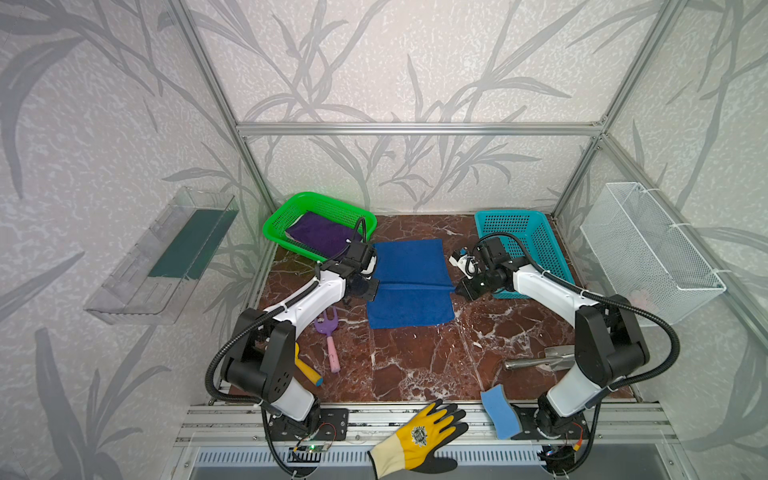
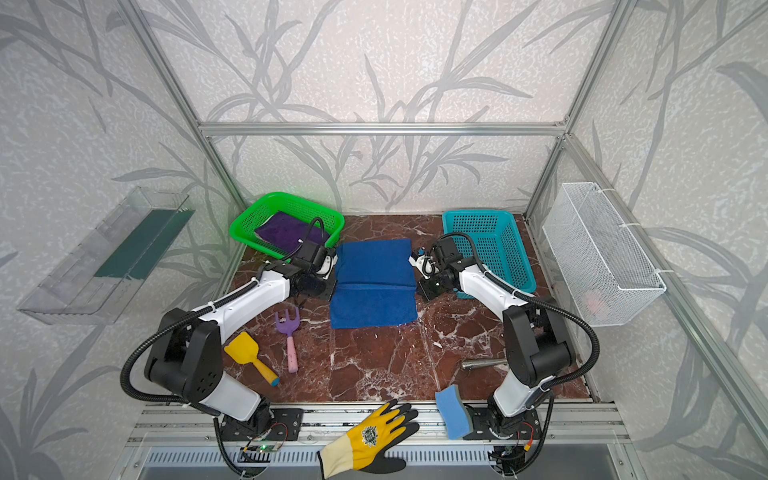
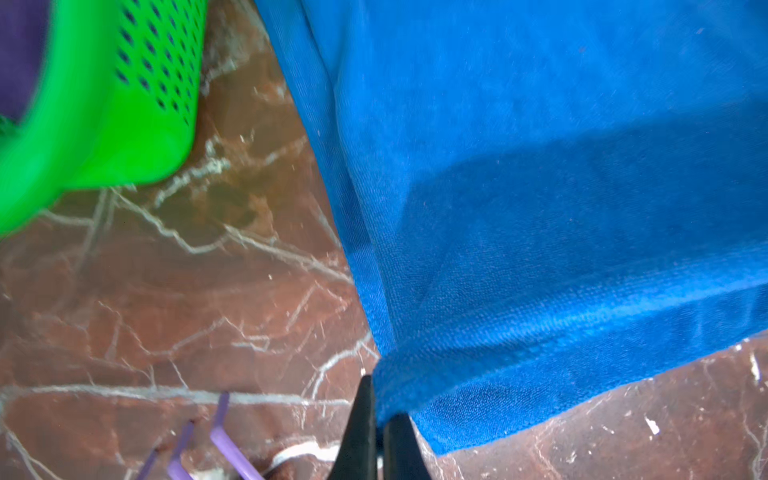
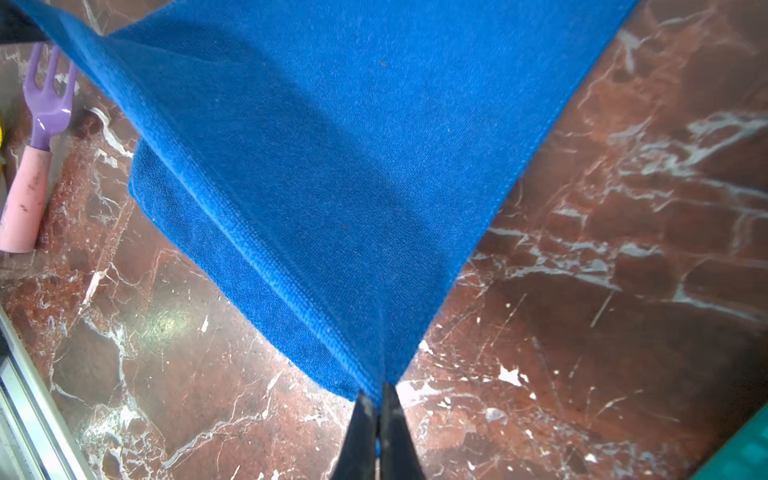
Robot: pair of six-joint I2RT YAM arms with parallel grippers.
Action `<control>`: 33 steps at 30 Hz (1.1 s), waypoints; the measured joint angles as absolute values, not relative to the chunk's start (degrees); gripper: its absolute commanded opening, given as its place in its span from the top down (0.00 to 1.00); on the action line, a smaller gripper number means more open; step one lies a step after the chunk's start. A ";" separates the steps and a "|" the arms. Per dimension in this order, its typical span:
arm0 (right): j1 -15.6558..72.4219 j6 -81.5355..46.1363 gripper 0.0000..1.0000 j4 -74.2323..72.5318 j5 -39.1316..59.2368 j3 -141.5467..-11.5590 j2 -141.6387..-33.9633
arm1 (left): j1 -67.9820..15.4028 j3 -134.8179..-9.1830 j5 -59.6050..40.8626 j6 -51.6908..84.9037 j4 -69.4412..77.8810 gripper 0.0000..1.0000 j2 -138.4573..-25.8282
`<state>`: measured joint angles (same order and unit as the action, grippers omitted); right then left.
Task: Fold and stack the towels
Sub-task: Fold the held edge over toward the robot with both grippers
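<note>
Folding royal blue towel (image 1: 409,266), mid-tabletop (image 1: 415,365). The left gripper (image 3: 376,419) and right gripper (image 4: 379,415) each clamp tight on 1 corner of its raised edge. Next, judged: carry both corners across evenly, then release

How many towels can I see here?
2: a purple towel in the green basket at the back, and a blue towel on the table. Another may hide beneath the purple one.

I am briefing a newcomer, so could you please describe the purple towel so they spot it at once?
At the far left corner of the marble table stands a green basket. The purple towel lies inside it, dark and plain; the brighter blue towel is out on the marble instead.
</note>
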<state>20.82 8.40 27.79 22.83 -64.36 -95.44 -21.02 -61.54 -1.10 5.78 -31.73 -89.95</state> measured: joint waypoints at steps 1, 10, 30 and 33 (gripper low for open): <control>21.12 8.34 1.00 27.90 22.76 -64.05 -95.44 | -21.28 -60.86 -0.84 6.48 -31.73 1.00 -89.82; 23.59 7.86 1.00 29.95 21.39 -62.83 -95.44 | -22.92 -56.31 0.78 10.85 -31.68 1.00 -87.02; 24.53 6.46 1.00 34.04 21.04 -63.81 -89.71 | -24.67 -58.00 2.70 13.08 -33.23 1.00 -77.62; 25.21 6.46 1.00 34.39 21.02 -63.79 -88.03 | -25.06 -57.98 3.09 13.17 -33.85 1.00 -76.20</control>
